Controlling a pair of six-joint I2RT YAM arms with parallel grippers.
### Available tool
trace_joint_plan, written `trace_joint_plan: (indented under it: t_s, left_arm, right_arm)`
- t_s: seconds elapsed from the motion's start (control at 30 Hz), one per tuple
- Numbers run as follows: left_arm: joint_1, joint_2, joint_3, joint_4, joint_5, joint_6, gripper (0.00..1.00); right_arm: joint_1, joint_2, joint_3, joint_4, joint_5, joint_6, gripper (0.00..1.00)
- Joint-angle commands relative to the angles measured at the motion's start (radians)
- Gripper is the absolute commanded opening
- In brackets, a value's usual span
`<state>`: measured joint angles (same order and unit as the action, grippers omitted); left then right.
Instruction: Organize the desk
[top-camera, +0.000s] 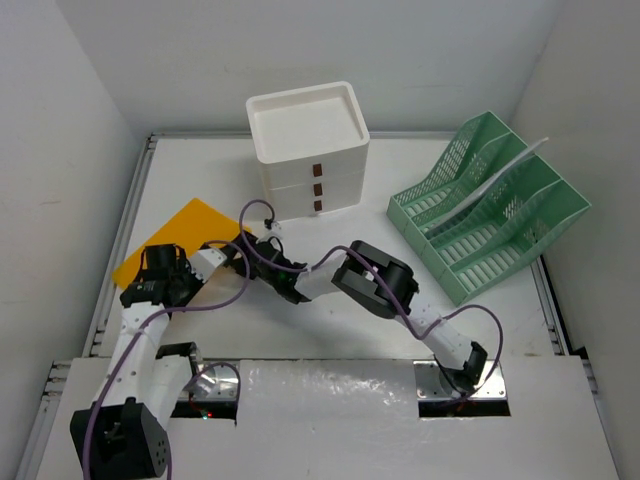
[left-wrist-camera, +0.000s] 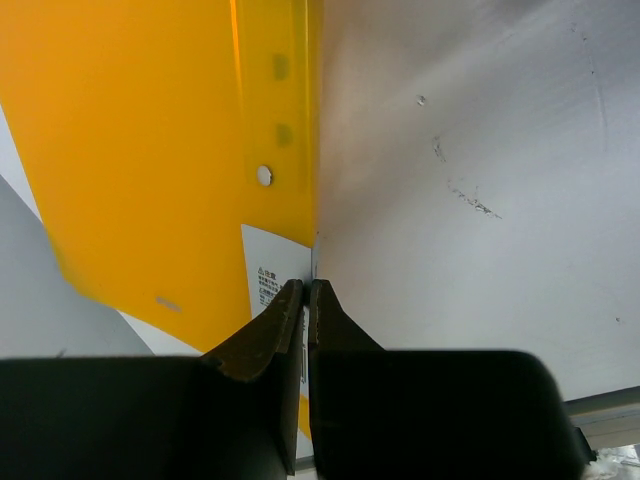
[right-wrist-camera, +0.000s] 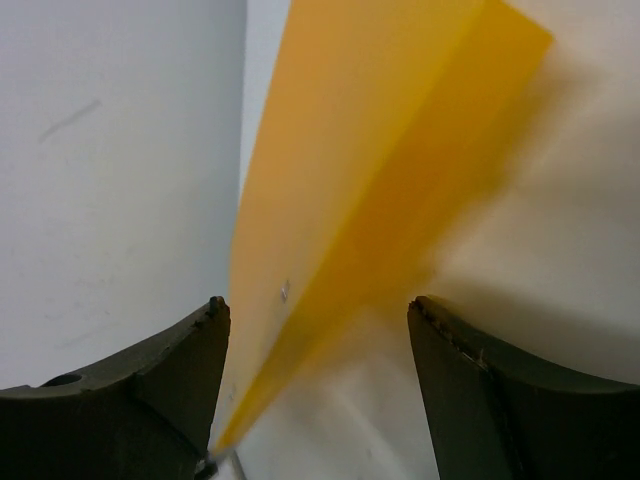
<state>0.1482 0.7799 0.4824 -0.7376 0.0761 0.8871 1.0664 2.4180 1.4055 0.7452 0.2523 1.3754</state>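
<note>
The white bench (top-camera: 350, 225), railed in silver along its edges, is seen from above filling the space between pale walls, with both arms' bases set at its near edge. At far left, an orange folder (top-camera: 185, 235) is shown tilted with its near edge lifted off the bench, close to the left rail, turned so that one corner points toward the back wall. The left end effector (left-wrist-camera: 306, 288) is pictured with its dark fingers drawn together until only a sliver of gap remains, the near edge of the folder being pinched between them just beside a white printed label (left-wrist-camera: 272, 280); bare bench is seen to the right of that edge. Next to it, the right end effector (right-wrist-camera: 318, 310) is held wide open with nothing gripped, and a blurred orange edge of the folder is framed in the space between its fingers without being touched by either. Toward the middle, at the back of the bench, a white three-drawer unit (top-camera: 308, 150) is seen standing upright with its brown handles facing the arms. At far right, a green mesh file rack (top-camera: 490, 205) is set at an angle on the bench, and a white sheet (top-camera: 510, 170) is lodged in one of its slots.
</note>
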Motion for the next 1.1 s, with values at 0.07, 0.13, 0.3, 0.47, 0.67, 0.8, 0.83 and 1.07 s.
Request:
trace_joint_plan:
  t_s: [0.07, 0.13, 0.3, 0.47, 0.67, 0.8, 0.83, 1.07]
  left_arm:
    - [0.013, 0.001, 0.025, 0.018, 0.027, 0.016, 0.00]
    - [0.011, -0.004, 0.030, 0.012, 0.030, 0.021, 0.00]
    - [0.013, 0.002, 0.036, 0.036, 0.037, 0.032, 0.00]
    - [0.013, 0.007, 0.050, 0.027, 0.065, 0.044, 0.00]
    - [0.013, 0.073, 0.079, 0.060, 0.079, 0.000, 0.26]
    - [0.013, 0.122, 0.223, -0.089, 0.197, -0.026, 0.91]
    - [0.013, 0.121, 0.257, -0.117, 0.267, -0.034, 0.99]
    - [0.013, 0.091, 0.482, -0.249, 0.441, -0.109, 1.00]
  right_arm:
    - [-0.022, 0.067, 0.157, -0.044, 0.015, 0.037, 0.71]
    - [-0.023, 0.105, 0.199, -0.052, 0.010, 0.059, 0.67]
    - [-0.016, 0.182, 0.298, -0.095, -0.021, 0.108, 0.54]
    - [-0.016, 0.176, 0.244, -0.058, 0.015, 0.119, 0.11]
    - [-0.016, 0.087, 0.083, 0.009, 0.010, 0.030, 0.00]
    - [-0.016, -0.049, -0.058, 0.052, 0.021, -0.207, 0.00]
    - [-0.011, -0.083, -0.086, 0.054, 0.024, -0.263, 0.00]
    - [-0.013, -0.307, -0.351, 0.189, -0.051, -0.532, 0.00]
